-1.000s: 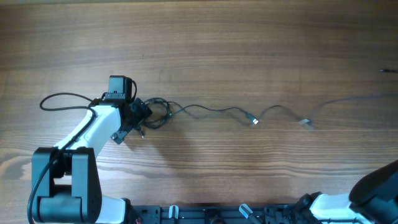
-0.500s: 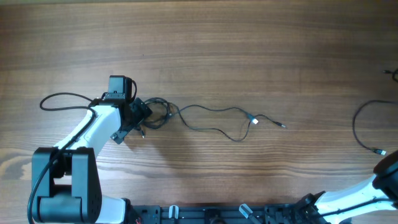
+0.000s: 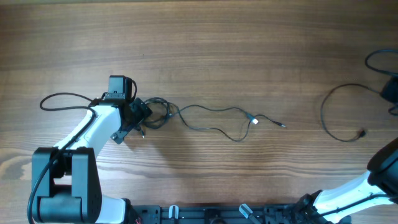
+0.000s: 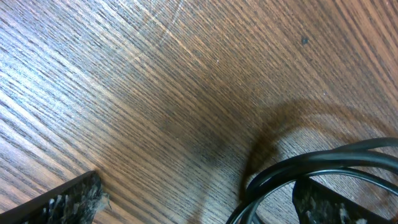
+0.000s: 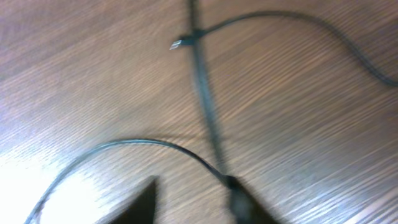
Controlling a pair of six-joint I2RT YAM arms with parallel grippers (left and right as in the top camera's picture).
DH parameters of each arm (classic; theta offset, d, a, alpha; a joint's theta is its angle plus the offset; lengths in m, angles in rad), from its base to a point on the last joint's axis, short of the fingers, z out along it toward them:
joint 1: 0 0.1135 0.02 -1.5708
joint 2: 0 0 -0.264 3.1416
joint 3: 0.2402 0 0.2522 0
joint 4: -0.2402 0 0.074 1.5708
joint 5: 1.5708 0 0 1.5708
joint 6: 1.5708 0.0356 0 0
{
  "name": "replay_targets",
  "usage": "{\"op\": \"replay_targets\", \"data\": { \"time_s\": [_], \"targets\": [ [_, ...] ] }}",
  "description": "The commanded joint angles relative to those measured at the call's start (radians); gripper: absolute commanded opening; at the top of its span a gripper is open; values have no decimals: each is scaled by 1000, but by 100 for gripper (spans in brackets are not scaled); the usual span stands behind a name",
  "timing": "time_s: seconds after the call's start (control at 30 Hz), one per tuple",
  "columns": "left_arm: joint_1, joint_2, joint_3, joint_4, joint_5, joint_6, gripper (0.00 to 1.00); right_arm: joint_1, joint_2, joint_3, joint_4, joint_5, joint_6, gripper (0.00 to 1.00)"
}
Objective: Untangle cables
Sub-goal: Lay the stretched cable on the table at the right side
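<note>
Long cable [image 3: 214,107] lies left-right, plug [image 3: 283,126] pointing right | second cable [image 3: 323,114] curls far right | left gripper [image 3: 140,119] spread over knot [image 3: 158,113] | right gripper [image 5: 193,199] blurred, grip undeterminable

One wooden tabletop [image 3: 249,37] carries everything. Two robot arms work at it, the left arm [image 3: 93,127] and the right arm [image 3: 373,183]. The cables form two groups: one knotted bundle [image 3: 157,115] with two strands trailing from it, and one separate loose cord [image 3: 323,115]. Four plug ends [image 3: 254,121] show; the cords inside the knot cannot be counted.
</note>
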State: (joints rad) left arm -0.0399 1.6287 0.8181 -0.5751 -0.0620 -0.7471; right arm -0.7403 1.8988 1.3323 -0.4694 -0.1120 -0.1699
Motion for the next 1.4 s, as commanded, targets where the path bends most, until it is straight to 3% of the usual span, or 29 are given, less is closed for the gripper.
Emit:
{"op": "replay_targets", "data": {
  "time_s": [0.0, 0.23, 0.27, 0.3, 0.47, 0.63, 0.83, 0.93, 1.0, 1.03, 1.07, 1.1, 1.27, 1.37],
  "targets": [
    [5, 15, -16, 10, 35, -17, 100, 25, 10, 3, -32, -14, 3, 4],
    [5, 15, -16, 10, 35, -17, 100, 31, 8, 3, -66, -16, 102, 5],
    [5, 15, -16, 10, 35, -17, 100, 31, 8, 3, -64, -16, 119, 47],
    [5, 15, -16, 10, 35, -17, 100, 31, 8, 3, -57, -16, 132, 100],
    [5, 15, -16, 11, 35, -17, 100, 31, 10, -10, 26, 90, 156, 100],
    [5, 15, -16, 38, 35, -17, 100, 34, 45, -70, 223, 70, 174, 100],
    [5, 15, -16, 51, 35, -17, 100, 43, 192, -85, 391, 69, 202, 91],
    [5, 15, -16, 51, 35, -17, 100, 48, 241, -85, 425, 64, 235, 74],
    [5, 15, -16, 51, 35, -17, 100, 50, 254, -85, 449, 31, 252, 56],
    [5, 15, -16, 51, 35, -17, 100, 49, 253, -85, 465, 6, 251, 40],
    [5, 15, -16, 51, 35, -17, 100, 49, 249, -85, 479, -24, 251, 17],
    [5, 15, -16, 51, 35, -17, 100, 49, 241, -84, 488, -61, 252, 5],
    [5, 15, -16, 51, 35, -17, 100, 49, 92, -69, 472, -134, 251, 4],
    [5, 15, -16, 51, 35, -17, 100, 43, -102, -68, 472, -133, 212, 5]
  ]
}}
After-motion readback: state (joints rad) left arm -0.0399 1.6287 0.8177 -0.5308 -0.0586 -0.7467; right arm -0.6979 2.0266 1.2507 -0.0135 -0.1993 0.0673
